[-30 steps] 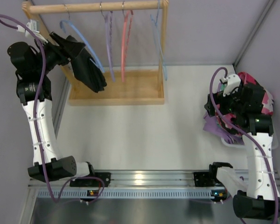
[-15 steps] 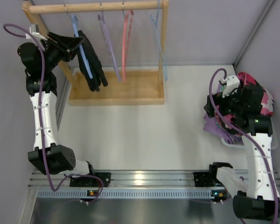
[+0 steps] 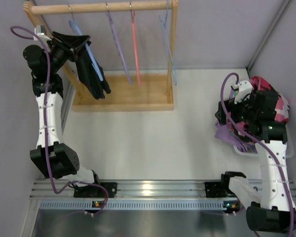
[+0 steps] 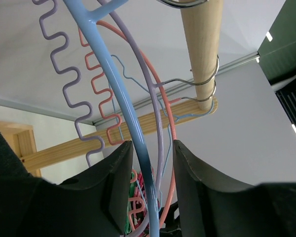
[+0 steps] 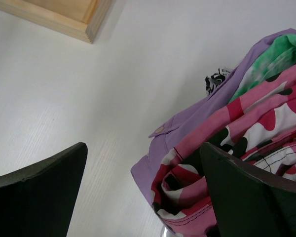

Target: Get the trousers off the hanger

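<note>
The light blue hanger (image 3: pixel 92 55) hangs by its hook from the left end of the wooden rail (image 3: pixel 103 7). The black trousers (image 3: pixel 90 74) droop limp from it over the rack's base. My left gripper (image 3: pixel 84 42) is raised at the hanger's upper arm. In the left wrist view the blue hanger (image 4: pixel 119 94) runs between the fingers of my left gripper (image 4: pixel 152 148), close to the left one, with a gap on the right side. My right gripper (image 3: pixel 229 109) hovers wide open beside the clothes heap, holding nothing (image 5: pixel 143 145).
A purple hanger (image 3: pixel 119 54), a red hanger (image 3: pixel 135 44) and a thin pale blue hanger (image 3: pixel 166 39) share the rail. The rack's wooden base (image 3: pixel 133 96) lies below. A pink, black and white clothes heap (image 3: pixel 281 106) with a purple garment (image 5: pixel 187 133) sits at the right.
My left gripper has shifted right to the blue hanger, and its jaws have narrowed around the arm. The hanger, trousers and neighbouring hangers have swung. The right arm is still.
</note>
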`<act>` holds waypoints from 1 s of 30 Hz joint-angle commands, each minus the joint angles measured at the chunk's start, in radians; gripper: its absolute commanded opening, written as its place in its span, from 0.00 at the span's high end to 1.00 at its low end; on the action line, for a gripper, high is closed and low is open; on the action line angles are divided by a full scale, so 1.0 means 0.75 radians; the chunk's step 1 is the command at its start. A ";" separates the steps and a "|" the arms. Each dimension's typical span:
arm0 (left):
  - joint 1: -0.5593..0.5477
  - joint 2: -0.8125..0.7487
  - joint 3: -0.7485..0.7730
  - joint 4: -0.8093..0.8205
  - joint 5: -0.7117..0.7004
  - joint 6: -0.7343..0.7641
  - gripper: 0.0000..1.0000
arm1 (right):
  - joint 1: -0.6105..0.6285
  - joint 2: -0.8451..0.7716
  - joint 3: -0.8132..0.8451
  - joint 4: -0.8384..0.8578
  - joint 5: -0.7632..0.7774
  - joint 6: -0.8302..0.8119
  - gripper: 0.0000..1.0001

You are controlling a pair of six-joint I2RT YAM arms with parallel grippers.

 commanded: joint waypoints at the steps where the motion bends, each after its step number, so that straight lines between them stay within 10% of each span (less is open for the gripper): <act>1: 0.005 0.020 0.007 0.141 0.001 -0.099 0.55 | 0.014 -0.006 0.011 0.025 -0.026 -0.005 0.01; 12: 0.003 0.062 -0.012 0.198 0.011 -0.252 0.71 | 0.014 0.000 0.011 0.025 -0.020 -0.007 0.01; 21: 0.001 0.077 -0.020 0.225 -0.005 -0.283 0.53 | 0.014 0.023 0.030 0.029 -0.026 0.001 0.01; 30: -0.054 0.063 -0.030 0.225 -0.046 -0.253 0.58 | 0.014 0.041 0.032 0.035 -0.033 0.010 0.01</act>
